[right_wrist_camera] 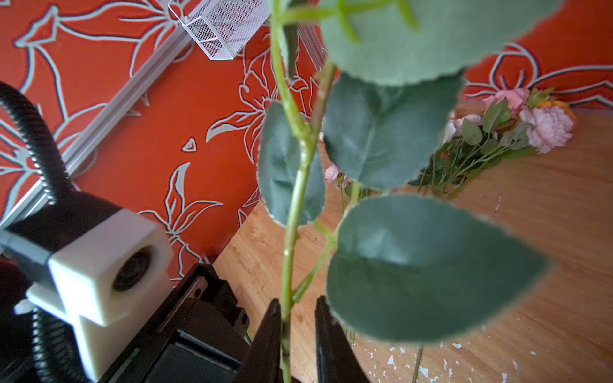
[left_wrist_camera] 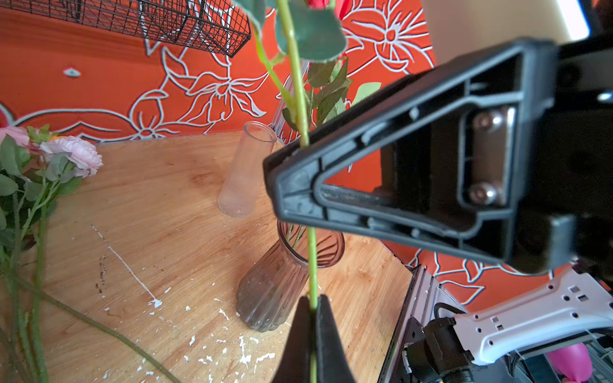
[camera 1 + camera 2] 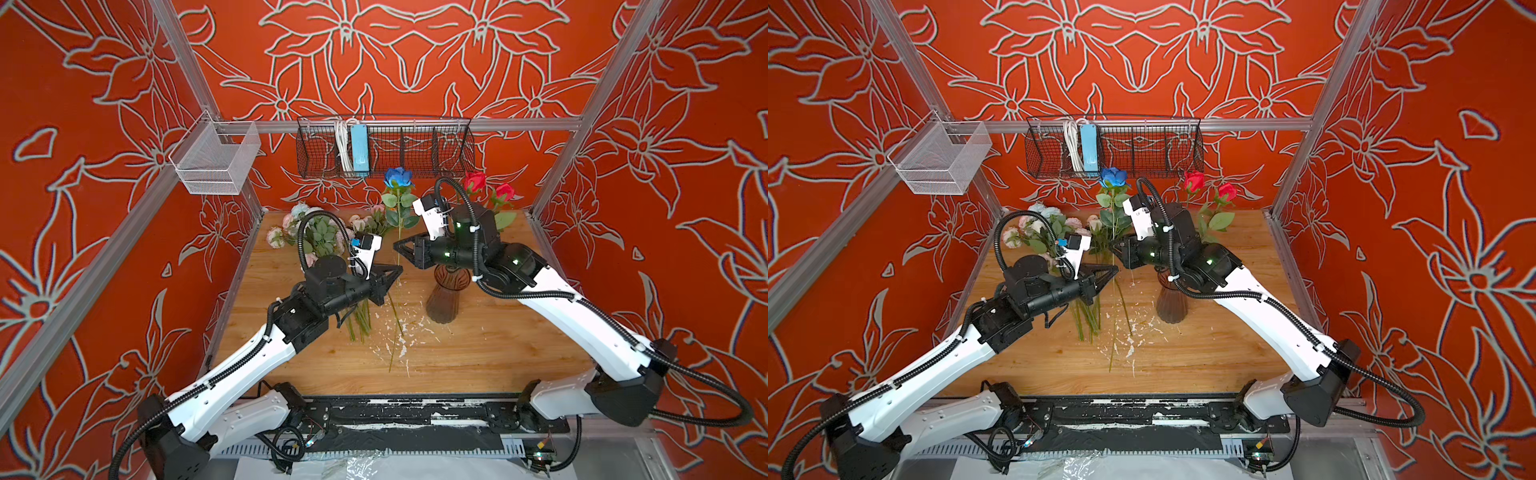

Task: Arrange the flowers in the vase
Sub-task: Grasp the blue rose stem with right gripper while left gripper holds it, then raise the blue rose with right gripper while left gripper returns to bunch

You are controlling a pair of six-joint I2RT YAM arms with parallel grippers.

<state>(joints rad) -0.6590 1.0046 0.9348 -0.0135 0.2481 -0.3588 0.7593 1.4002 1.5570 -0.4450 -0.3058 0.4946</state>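
While the left gripper (image 2: 311,318) clamps the blue rose (image 3: 398,178) by its stem, the right gripper (image 1: 297,311) straddles that stem higher up, jaws slightly apart. Its arm overhangs the vase (image 3: 446,303) mouth; red roses (image 3: 475,181) stand inside, other flowers (image 3: 320,237) lie left.

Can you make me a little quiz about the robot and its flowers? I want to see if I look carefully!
1. Pick one: what colour is the rose the robot holds upright? A red, B blue, C orange.
2. True or false: the pink flowers stand in the brown vase.
3. Fill in: the ___ gripper is shut tight on that rose.

Key:
1. B.
2. False: they lie on the table.
3. Left: the left gripper pinches the stem, while the right gripper has a gap beside it.
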